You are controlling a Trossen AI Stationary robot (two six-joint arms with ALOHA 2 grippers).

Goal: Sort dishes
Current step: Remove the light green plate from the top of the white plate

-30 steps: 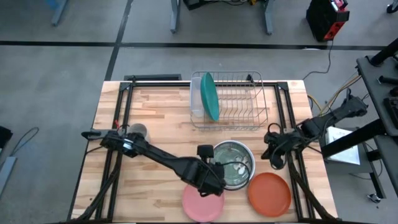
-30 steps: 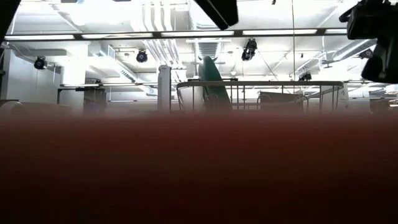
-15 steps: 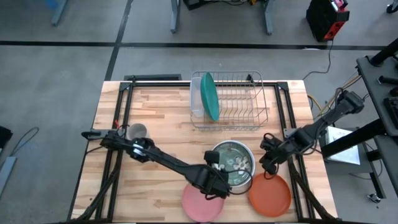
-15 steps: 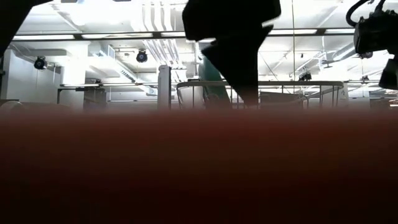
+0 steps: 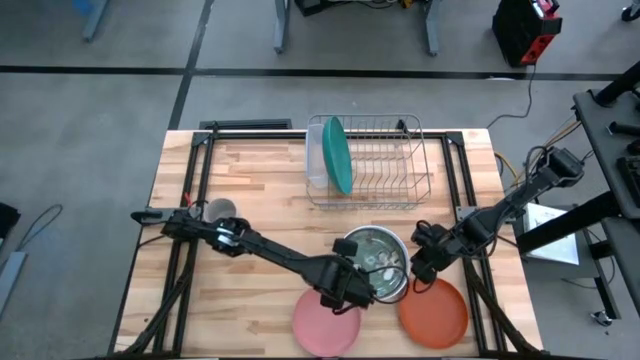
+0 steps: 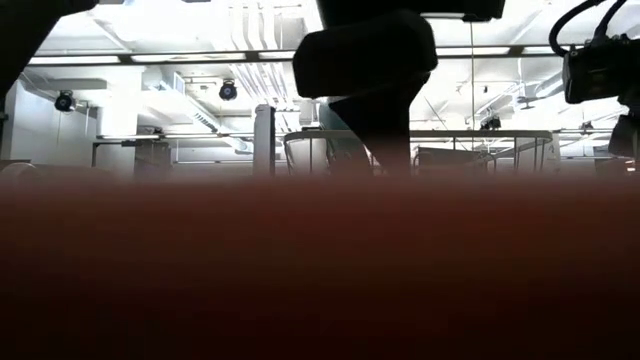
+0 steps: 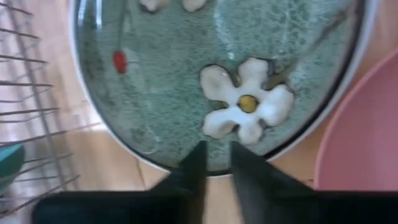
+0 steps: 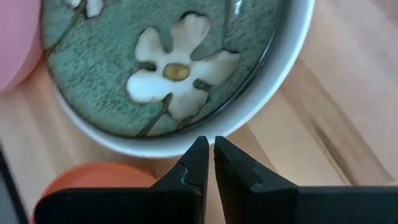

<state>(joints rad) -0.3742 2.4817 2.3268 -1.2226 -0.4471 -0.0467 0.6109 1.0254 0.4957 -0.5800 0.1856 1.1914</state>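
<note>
- Hovering over the near edge of the green flowered plate (image 5: 378,262), the left gripper (image 5: 357,296) has its two fingers (image 7: 193,167) only a narrow slit apart, nearly clenched and grasping nothing; the tips lie just over the plate's rim, which I judge is the place for a pinch on the edge
- The green flowered plate sits inside the white bowl (image 8: 273,81), so its rim is raised from the wood; this probably makes the edge easier to take, but the two dishes may lift together
- The right gripper (image 5: 421,266) is on the opposite side of the same stack, its fingers (image 8: 198,163) almost shut with a thin gap and empty, the tips just outside the bowl's white rim, over the bare table (image 5: 250,180)
- With both grippers around one stack, it seems that one is to steady the bowl while the other takes the plate; this is only my judgement
- The pink plate (image 5: 322,325) lies flat just beside the left gripper, partly under the arm, and the orange plate (image 5: 436,312) lies flat just beside the right gripper; both are close enough to be bumped
- The teal plate (image 5: 338,152) stands on edge in the wire rack (image 5: 385,160), well beyond both grippers, with free slots beside it
- A small grey mug (image 5: 219,211) stands far back along the left arm, out of the way
- In the low view a blurred reddish shape fills the lower part, so nothing on the table can be read there
</note>
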